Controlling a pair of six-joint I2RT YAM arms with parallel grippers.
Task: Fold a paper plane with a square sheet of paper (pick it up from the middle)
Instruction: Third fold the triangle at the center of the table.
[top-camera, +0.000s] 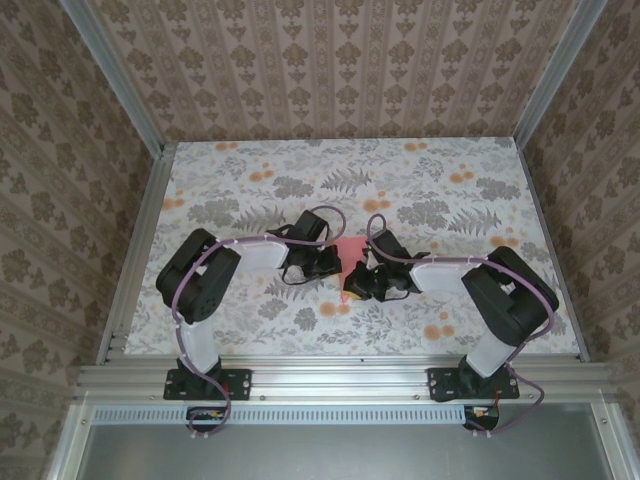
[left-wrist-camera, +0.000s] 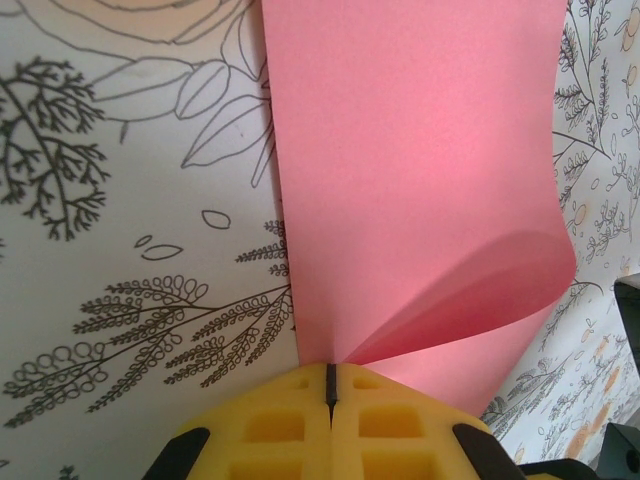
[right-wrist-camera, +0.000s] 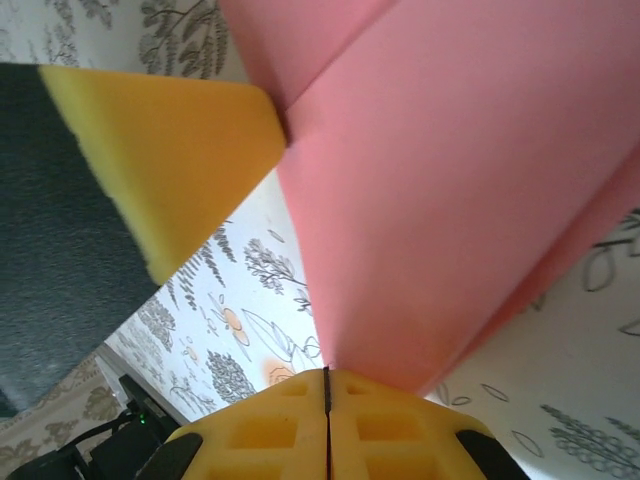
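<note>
Paper plane (left-wrist-camera: 400, 150), just one, pink

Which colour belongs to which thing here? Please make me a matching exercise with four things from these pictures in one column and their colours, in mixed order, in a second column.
Things:
1. paper plane
2. pads of the left pincer
3. tabletop
4. walls

Colours:
a. white with grey leaves and orange flowers
b. pink
c. beige with a brown pattern
d. yellow

Right pairs: 1-b, 2-d, 3-a, 4-c.
</note>
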